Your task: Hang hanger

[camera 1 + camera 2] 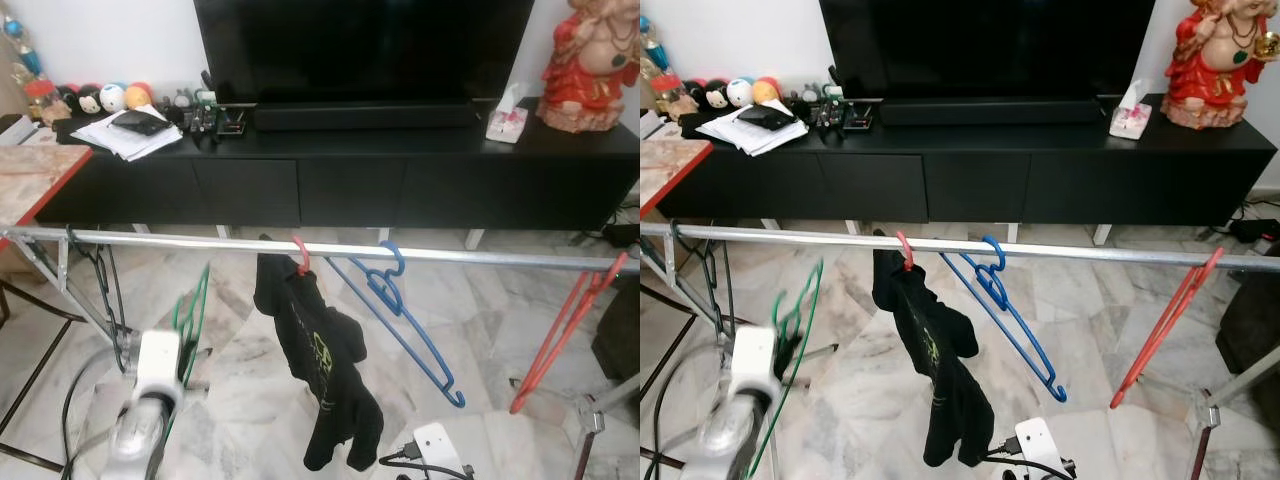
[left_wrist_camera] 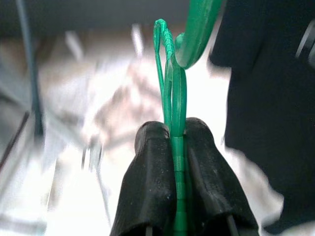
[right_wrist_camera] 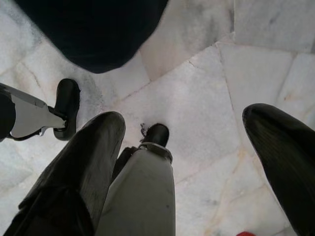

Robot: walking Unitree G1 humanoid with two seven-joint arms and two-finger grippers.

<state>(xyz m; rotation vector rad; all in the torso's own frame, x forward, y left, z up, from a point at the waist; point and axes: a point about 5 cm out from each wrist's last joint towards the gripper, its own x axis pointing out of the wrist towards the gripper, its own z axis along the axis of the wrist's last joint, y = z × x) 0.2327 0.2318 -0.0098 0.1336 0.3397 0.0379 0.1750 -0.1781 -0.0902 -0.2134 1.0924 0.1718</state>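
Left end effector (image 2: 172,187): two black fingers pressed together on the thin stem of the green hanger (image 1: 195,310), seen close in the left wrist view — the plastic is pinched flat between the pads
Green hanger: held low, below the silver rail (image 1: 450,256) and toward its left end, its frame edge-on to the head camera; not yet on the bar
Right end effector (image 3: 197,162): fingers well apart over the marble floor (image 3: 206,88), holding nothing, arm low and idle
Rail: a horizontal metal tube running across the frame in front of the black TV surface (image 1: 400,150)
Already hanging: a pink hanger (image 1: 300,255) carrying a black T-shirt (image 1: 320,370), a blue hanger (image 1: 400,310) tilted beside it, a red hanger (image 1: 570,330) near the rail's right end, dark hangers (image 1: 100,290) at the far left
Handling, as judged: light and thin, stiff enough to keep its shape but likely to flex and swing — smooth plastic that could twist or slip in a two-finger pinch
Where to hold: the present grip on the narrow stem looks sound; it should leave the hook free to go over the tube
Open slot: the bare stretch of rail between the dark hangers and the T-shirt looks the likeliest place
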